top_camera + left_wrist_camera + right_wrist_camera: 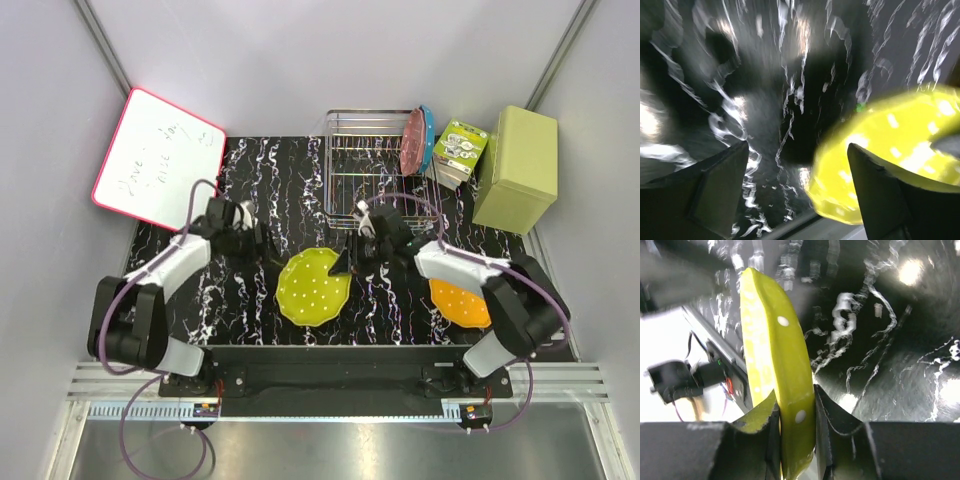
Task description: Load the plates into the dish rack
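The lime green plate is at the table's front middle, with its right rim pinched by my right gripper. In the right wrist view the jaws are shut on the plate's rim, seen edge-on. My left gripper is open and empty, just left of the plate. In the left wrist view the plate shows behind its right finger. The orange plate lies flat under my right arm. The pink plate and blue plate stand upright at the right end of the silver dish rack.
An olive-green box stands at the back right, with a green-and-white packet between it and the rack. A red-framed whiteboard leans at the back left. The table's front edge is close below the lime plate.
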